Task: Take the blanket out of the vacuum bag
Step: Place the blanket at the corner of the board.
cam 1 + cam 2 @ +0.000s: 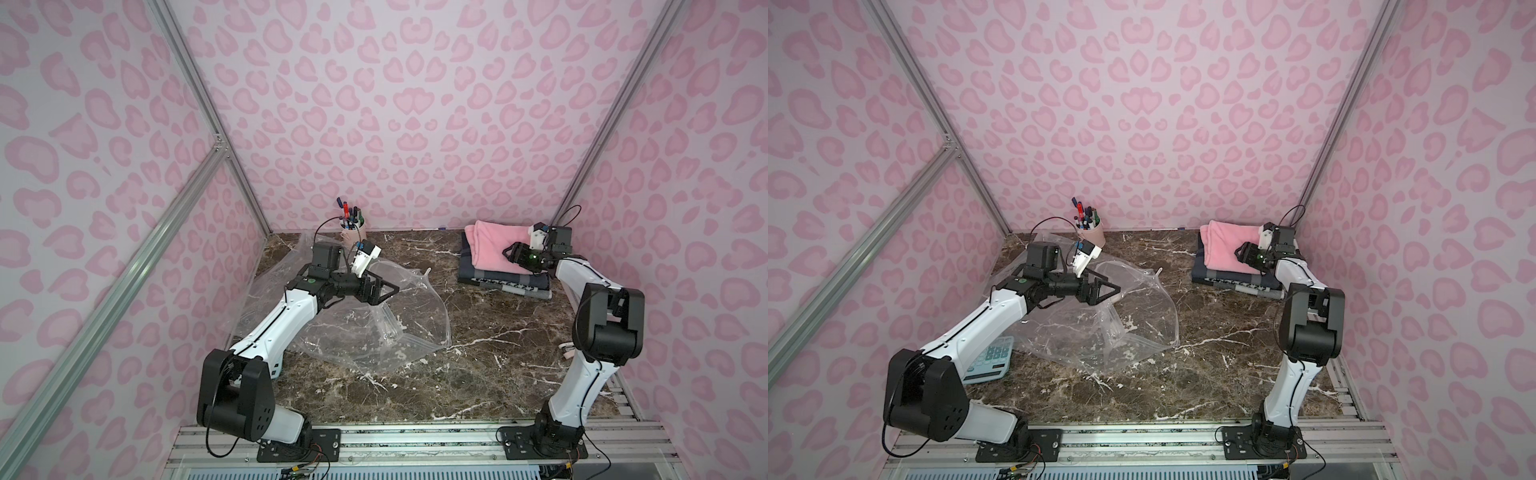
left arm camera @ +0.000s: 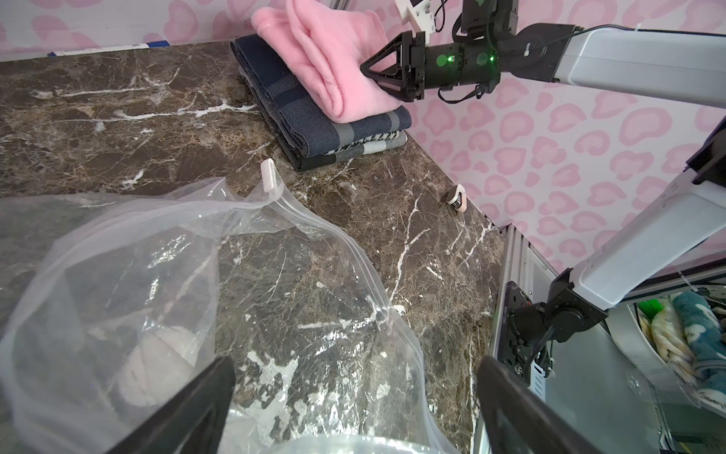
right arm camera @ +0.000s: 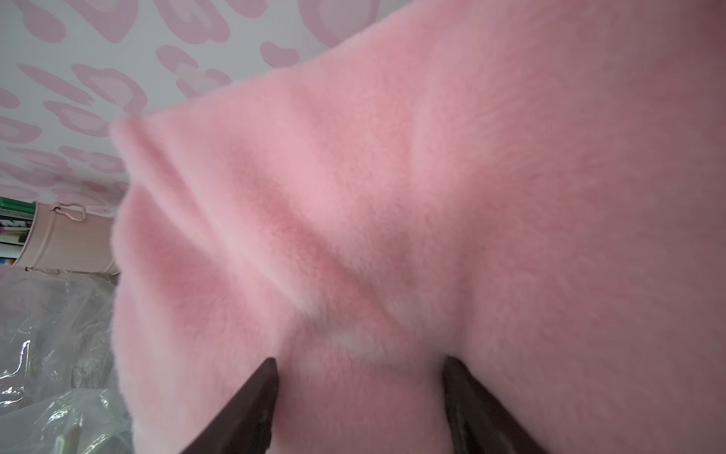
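Note:
The pink fleece blanket (image 1: pixel 488 245) (image 1: pixel 1221 245) lies folded on a stack at the back right, outside the vacuum bag. My right gripper (image 1: pixel 508 252) (image 2: pixel 363 70) (image 3: pixel 359 363) is part open on the blanket, a thick fold bulging between its sunken tips. The vacuum bag (image 1: pixel 374 328) (image 1: pixel 1100 328) (image 2: pixel 294 275) lies crumpled and empty on the table's left half. Its white slider clip (image 2: pixel 268 175) sits at the zip edge, and a pale round disc (image 2: pixel 153 365) shows through the plastic. My left gripper (image 1: pixel 390 291) (image 1: pixel 1115 291) (image 2: pixel 355 369) hovers open above the bag, holding nothing.
Dark folded blankets (image 1: pixel 498 282) lie under the pink one. A pink cup of pens (image 1: pixel 353 232) stands at the back. A calculator (image 1: pixel 988 361) lies under my left arm. More clear plastic (image 1: pixel 303 245) is behind that arm. A small clip (image 2: pixel 457 198) rests by the right wall.

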Robot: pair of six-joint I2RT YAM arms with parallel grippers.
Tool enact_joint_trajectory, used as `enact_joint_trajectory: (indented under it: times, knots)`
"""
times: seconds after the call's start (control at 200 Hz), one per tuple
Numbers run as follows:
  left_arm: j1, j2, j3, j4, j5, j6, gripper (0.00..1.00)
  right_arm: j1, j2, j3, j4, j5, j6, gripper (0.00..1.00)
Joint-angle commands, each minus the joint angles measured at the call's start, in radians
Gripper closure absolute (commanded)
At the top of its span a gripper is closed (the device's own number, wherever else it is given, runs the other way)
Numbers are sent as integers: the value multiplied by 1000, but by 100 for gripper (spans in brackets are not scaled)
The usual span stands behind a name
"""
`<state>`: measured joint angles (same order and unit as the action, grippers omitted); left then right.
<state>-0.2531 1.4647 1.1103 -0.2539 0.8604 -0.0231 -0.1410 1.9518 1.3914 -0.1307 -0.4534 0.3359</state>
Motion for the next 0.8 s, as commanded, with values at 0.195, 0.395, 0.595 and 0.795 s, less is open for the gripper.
enact_joint_trajectory:
  times: [0.195,0.395,0.595,0.795]
  knots:
    - [0,-4,6,23,20,-3,3,7,-96,-1,12,49,-20,33]
    - [-1,-2,5,32,17,-9,3,9,-205,0,-16,32,-29,33]
    - [-1,-39,-19,96,-90,-63,3,76,-377,-160,6,9,-93,32]
    - [0,-150,-112,198,-421,-108,3,108,-651,-464,146,-1,-73,28]
